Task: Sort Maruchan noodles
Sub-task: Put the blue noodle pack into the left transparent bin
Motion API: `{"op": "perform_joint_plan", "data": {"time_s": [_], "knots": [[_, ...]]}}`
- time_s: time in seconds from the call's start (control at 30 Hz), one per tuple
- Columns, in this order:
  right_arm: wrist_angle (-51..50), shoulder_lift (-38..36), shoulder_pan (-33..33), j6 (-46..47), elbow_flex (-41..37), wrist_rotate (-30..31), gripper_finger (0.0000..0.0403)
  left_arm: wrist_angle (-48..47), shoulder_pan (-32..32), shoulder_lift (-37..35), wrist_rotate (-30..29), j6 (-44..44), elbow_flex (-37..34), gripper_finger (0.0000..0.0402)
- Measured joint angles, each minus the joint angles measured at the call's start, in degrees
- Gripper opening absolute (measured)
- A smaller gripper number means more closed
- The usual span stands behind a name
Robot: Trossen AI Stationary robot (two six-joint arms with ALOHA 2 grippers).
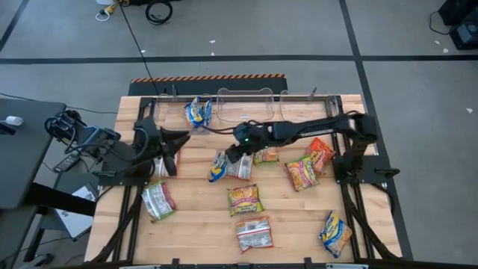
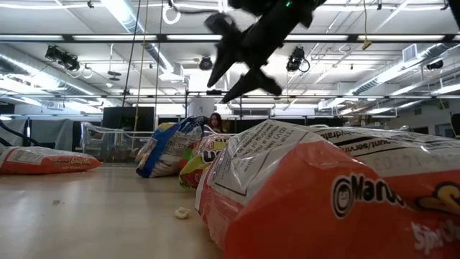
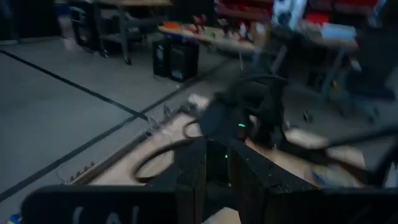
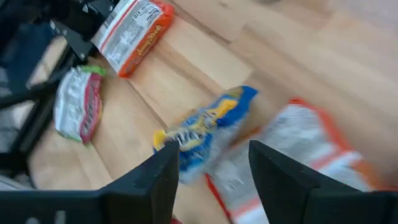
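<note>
Blue-yellow packet (image 4: pixel 208 127) lies below the parted right pincer (image 4: pixel 211 168).

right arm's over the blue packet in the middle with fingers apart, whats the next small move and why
Probably draw the right gripper away from the blue-yellow packet as the left arm comes in. Its fingers stand open and above the table, with the packet between them in the wrist view, leaning against an orange-and-white packet, so nothing is gripped yet.

Overhead camera looks straight down on the table (image 1: pixel 202 224); low camera looks level across it; wrist cameras ride close.
</note>
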Motion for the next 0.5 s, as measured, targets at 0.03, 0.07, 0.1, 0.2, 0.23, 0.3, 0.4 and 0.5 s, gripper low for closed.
{"op": "perform_joint_plan", "data": {"time_s": [0.03, 0.07, 0.1, 0.2, 0.23, 0.3, 0.4, 0.5], "knots": [[-2.5, -1.8, 0.3, -1.7, 0.0, 0.9, 0.0206, -0.5, 0.3, 0.1, 0.5, -1.1, 0.0, 0.0071], [-4.3, -3.6, 0.6, -3.6, 0.0, 1.7, 0.0209, -1.2, 0.6, 0.7, 2.1, -2.0, 0.0, 0.0071], [-6.0, -5.4, 0.9, -5.3, 0.0, 2.5, 0.0211, -1.7, 1.1, 1.5, 4.1, -3.1, -0.2, 0.0071], [-11.4, -10.8, 1.8, -8.5, 0.0, 4.1, 0.0212, -2.7, 2.8, 7.0, 11.6, -7.5, -1.2, 0.0070], [-13.2, -12.6, 1.9, -8.8, 0.0, 4.3, 0.0212, -3.2, 3.3, 9.6, 14.6, -9.4, -1.3, 0.0070], [-17.5, -16.8, 1.9, -9.4, 0.0, 5.3, 0.0212, -4.6, 4.5, 15.0, 19.6, -13.4, -1.4, 0.0070], [-22.2, -25.0, 1.6, -11.9, 0.0, 9.0, 0.0211, -8.0, 5.7, 22.0, 22.9, -20.3, -0.6, 0.0070], [-25.4, -33.2, -0.1, -15.5, 0.0, 12.4, 0.0211, -9.6, 7.6, 28.0, 25.6, -27.5, -0.4, 0.0071]]}}
